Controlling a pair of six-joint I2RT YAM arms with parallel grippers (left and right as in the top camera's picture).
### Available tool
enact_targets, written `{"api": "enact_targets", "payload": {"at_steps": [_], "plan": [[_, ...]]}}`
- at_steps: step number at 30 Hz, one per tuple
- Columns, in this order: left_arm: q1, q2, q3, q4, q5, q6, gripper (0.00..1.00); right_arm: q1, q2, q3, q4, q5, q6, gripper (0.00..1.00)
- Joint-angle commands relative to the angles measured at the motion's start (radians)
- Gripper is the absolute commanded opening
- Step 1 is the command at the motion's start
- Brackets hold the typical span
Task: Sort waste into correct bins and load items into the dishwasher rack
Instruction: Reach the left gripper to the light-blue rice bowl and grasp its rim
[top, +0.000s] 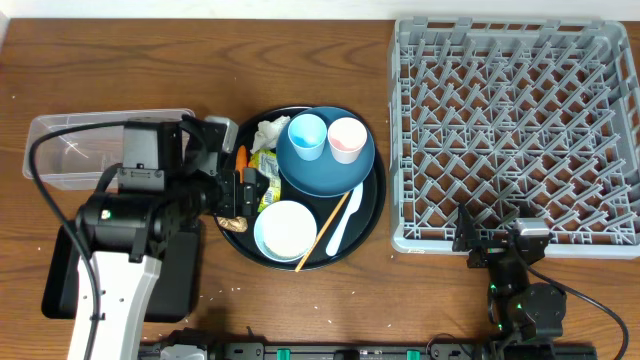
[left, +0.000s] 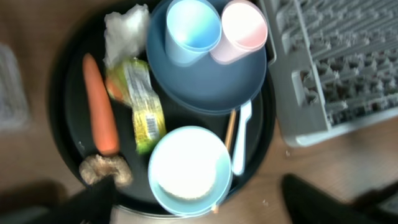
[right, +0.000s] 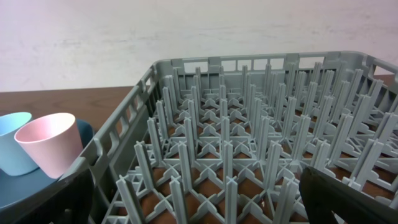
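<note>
Nothing legible shows in any view. The only lettering is a small patch of dark print on the yellow-green wrapper (left: 145, 107), which lies in the round black tray (left: 69, 93). In the left wrist view that print is too blurred to make out, and in the overhead view it is too small.
</note>
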Motion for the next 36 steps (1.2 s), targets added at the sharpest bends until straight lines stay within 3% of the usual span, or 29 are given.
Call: {"api": "enact_targets", "payload": {"at_steps": [1,5,11,12,15,16,24,29,36], "plan": [[-0.003,0.011,0.011,-0.034,0.027,-0.065,0.70,0.013,-0.002,-0.002,-0.003,-0.004,-0.009,0.99],[-0.055,0.012,0.006,-0.052,-0.032,-0.161,0.65,0.013,-0.002,-0.002,-0.003,-0.004,-0.009,0.99],[-0.230,0.016,-0.032,-0.046,-0.313,-0.381,0.63,0.013,-0.001,-0.002,-0.004,-0.004,-0.009,0.99],[-0.270,0.018,-0.045,-0.038,-0.351,-0.421,0.59,0.013,0.000,-0.002,-0.003,-0.004,-0.009,0.99],[-0.382,0.032,-0.104,0.025,-0.408,-0.506,0.34,0.013,0.000,-0.002,-0.004,-0.004,-0.009,0.99],[-0.406,0.039,-0.121,0.050,-0.407,-0.517,0.32,0.013,0.001,-0.002,-0.001,-0.004,-0.009,0.99],[-0.577,0.188,-0.257,0.270,-0.429,-0.608,0.31,0.013,0.005,-0.002,-0.004,-0.004,-0.009,0.99],[-0.586,0.299,-0.257,0.318,-0.429,-0.608,0.38,0.013,0.005,-0.002,-0.004,-0.004,-0.009,0.99],[-0.586,0.438,-0.257,0.330,-0.429,-0.608,0.38,0.013,0.005,-0.002,-0.003,-0.004,-0.009,0.99]]}}
